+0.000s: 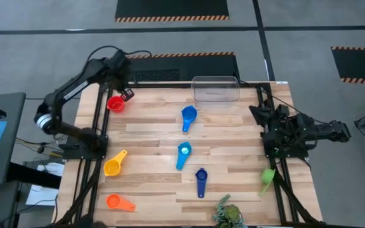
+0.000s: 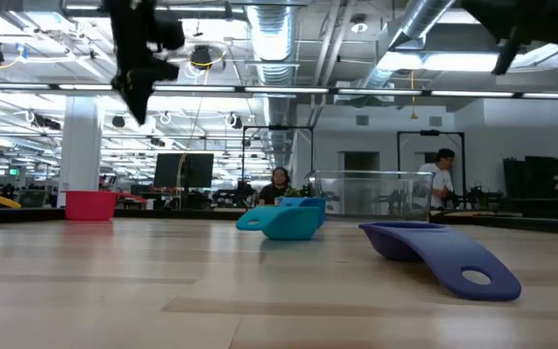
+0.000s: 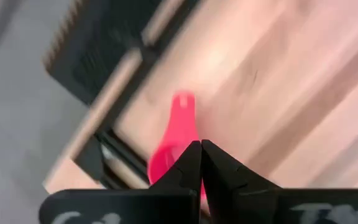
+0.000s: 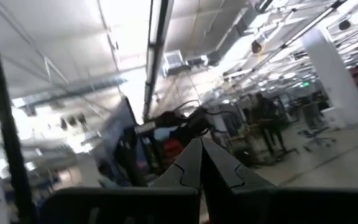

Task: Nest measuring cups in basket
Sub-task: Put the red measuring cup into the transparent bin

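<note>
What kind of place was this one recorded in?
Probably an open robotics lab or workshop: exposed ceiling ducts, hazard-striped floor mats, and people at workstations behind the wooden table.

Wooden slatted table (image 1: 233, 136), leafy green plant (image 1: 228, 214) at its near edge (between the two arm bases), grey floor with hazard-striped mats (image 1: 172, 9), two people (image 2: 279, 184) in the room behind.
</note>
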`<state>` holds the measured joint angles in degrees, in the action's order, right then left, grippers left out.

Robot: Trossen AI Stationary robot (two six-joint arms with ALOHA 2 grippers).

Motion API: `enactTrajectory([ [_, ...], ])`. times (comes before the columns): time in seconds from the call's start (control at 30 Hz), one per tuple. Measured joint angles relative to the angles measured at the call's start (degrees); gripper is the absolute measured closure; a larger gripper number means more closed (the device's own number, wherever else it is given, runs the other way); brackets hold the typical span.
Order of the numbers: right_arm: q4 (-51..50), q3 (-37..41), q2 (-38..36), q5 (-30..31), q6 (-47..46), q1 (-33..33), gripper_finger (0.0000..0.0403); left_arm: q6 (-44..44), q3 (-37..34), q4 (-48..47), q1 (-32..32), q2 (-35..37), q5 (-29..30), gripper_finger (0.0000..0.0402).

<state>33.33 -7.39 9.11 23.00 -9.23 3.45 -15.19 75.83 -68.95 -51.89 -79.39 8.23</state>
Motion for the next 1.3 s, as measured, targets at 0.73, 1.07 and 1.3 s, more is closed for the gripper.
enactTrajectory([
  [0.73, -18.63, -34.94, 44.98, -2.33, 8.82, -6.74, 0.0377, 10.81, -9.9, -3.79, -5.23, -12.14, -1.56, 0.035],
  [1.07, -19.86, -37.6, 51.3, -14.08, 7.74, -8.77, 0.0377, 11.67, -15.22, -1.25, -4.64, -12.14, -0.76, 0.0233],
  [1.3, -21.34, -37.6, 51.75, -15.85, 4.52, -9.71, 0.0377, 0.63, -19.08, 2.97, -4.64, -12.14, 2.52, 0.018],
])
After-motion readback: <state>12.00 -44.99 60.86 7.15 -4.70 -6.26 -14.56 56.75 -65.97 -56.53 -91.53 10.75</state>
